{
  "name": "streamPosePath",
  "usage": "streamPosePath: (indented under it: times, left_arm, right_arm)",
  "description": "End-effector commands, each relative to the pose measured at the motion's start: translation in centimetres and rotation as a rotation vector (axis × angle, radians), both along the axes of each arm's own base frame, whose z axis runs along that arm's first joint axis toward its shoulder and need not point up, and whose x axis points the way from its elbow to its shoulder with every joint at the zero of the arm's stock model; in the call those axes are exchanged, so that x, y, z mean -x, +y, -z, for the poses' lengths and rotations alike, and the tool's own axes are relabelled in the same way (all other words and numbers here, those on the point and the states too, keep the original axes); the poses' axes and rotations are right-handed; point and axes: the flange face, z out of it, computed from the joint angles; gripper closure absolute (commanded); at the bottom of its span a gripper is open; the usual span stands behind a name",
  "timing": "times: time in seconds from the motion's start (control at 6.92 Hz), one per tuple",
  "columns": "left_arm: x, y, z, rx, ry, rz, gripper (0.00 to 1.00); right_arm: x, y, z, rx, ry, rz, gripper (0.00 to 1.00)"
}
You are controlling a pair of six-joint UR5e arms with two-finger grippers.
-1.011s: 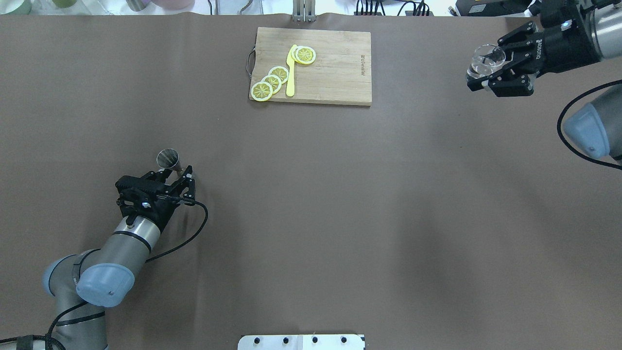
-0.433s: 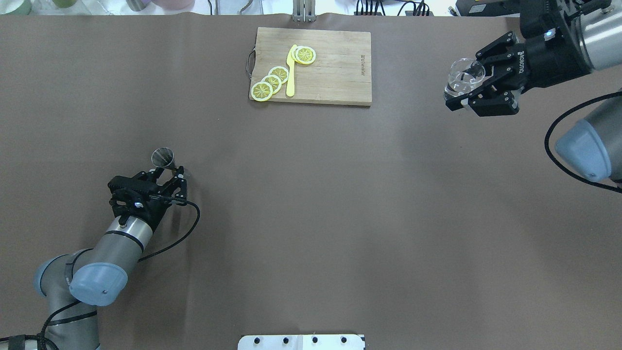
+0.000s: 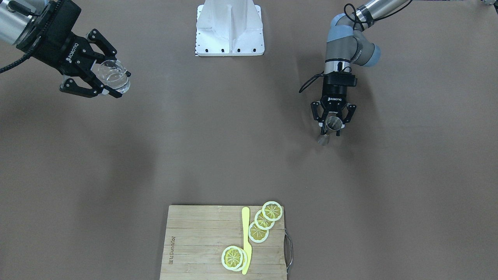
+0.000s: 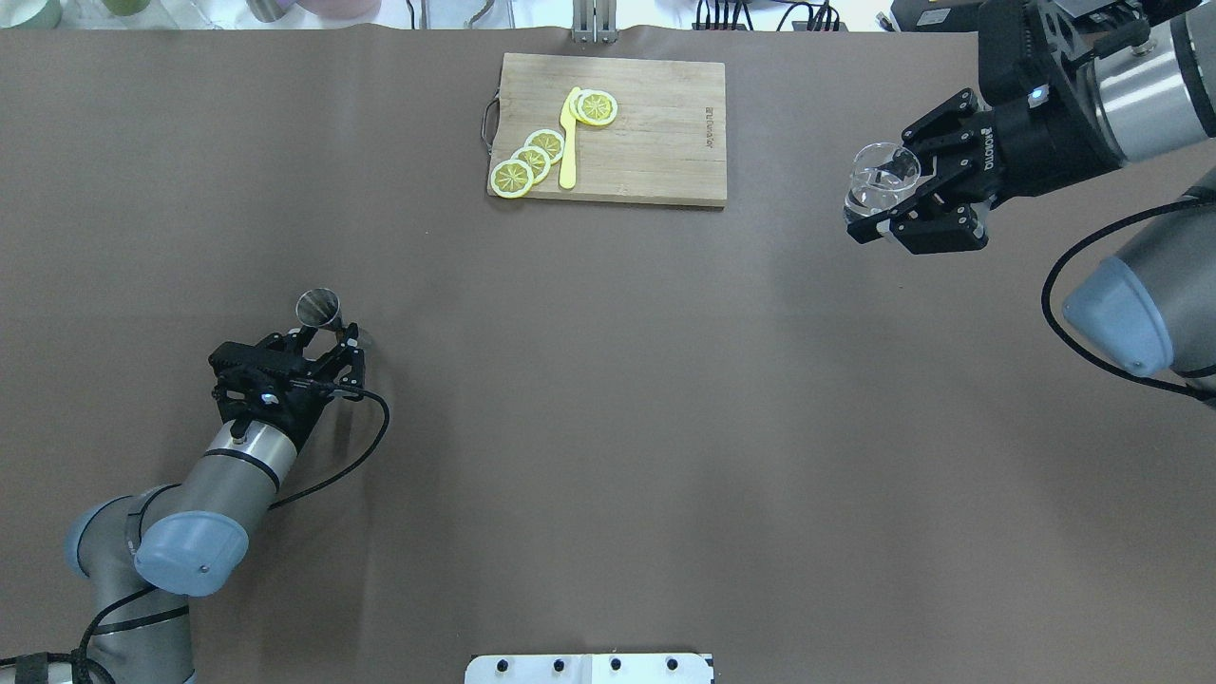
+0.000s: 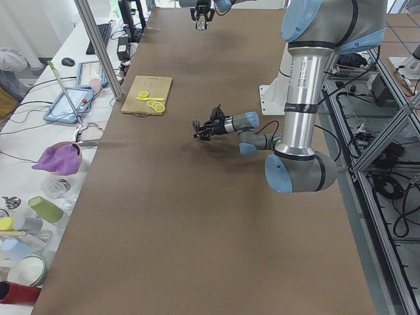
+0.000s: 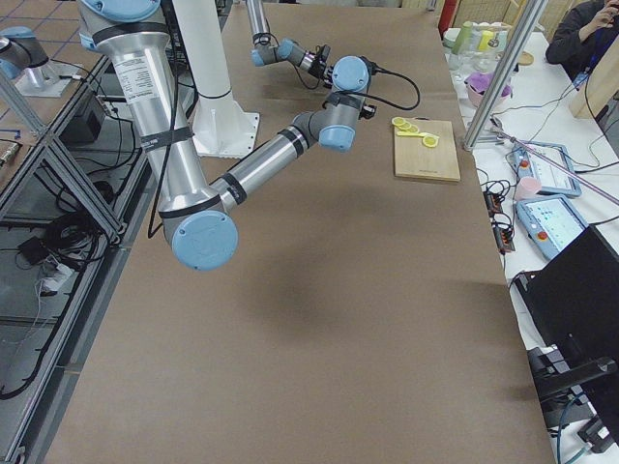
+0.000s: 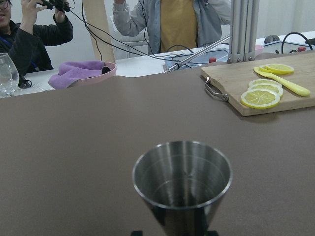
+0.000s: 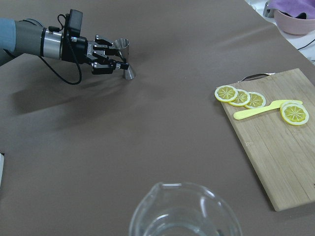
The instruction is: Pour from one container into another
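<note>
A small steel jigger (image 4: 318,306) stands at the table's left-middle, and my left gripper (image 4: 330,334) is part open around it. The left wrist view shows the jigger (image 7: 182,182) close up with its open cup facing up. From across the table, the left gripper (image 3: 332,130) and the jigger (image 3: 334,125) sit on the right. My right gripper (image 4: 879,185) is shut on a clear glass pouring cup (image 4: 883,169), held above the table at the far right. That glass cup (image 8: 184,211) fills the bottom of the right wrist view, its spout towards the jigger (image 8: 122,46).
A wooden cutting board (image 4: 655,142) with several lemon slices (image 4: 532,157) and a yellow knife (image 4: 568,142) lies at the far middle. The white base plate (image 4: 589,668) sits at the near edge. People stand behind the far edge, beside a pink bowl (image 7: 81,73).
My right gripper has carried the glass cup leftward and nearer, away from the far right corner. My left gripper has shifted slightly left with the jigger.
</note>
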Motion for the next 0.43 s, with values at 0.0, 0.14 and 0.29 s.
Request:
streamPosePath:
  times: [0.0,0.14,0.29]
  left_arm:
    - [-0.1,-0.1,0.3,-0.001,0.003,0.001,0.47]
    - [-0.2,-0.1,0.4,-0.001,0.002,0.001,0.47]
    - [-0.4,-0.1,0.4,0.0,-0.001,-0.001,0.47]
  right_arm:
    - [0.0,-0.6,-0.7,0.019,0.014,-0.013,1.0]
    - [-1.0,-0.8,-0.3,0.03,0.017,-0.026,1.0]
    - [-2.6,-0.7,0.7,0.014,0.006,-0.044,1.0]
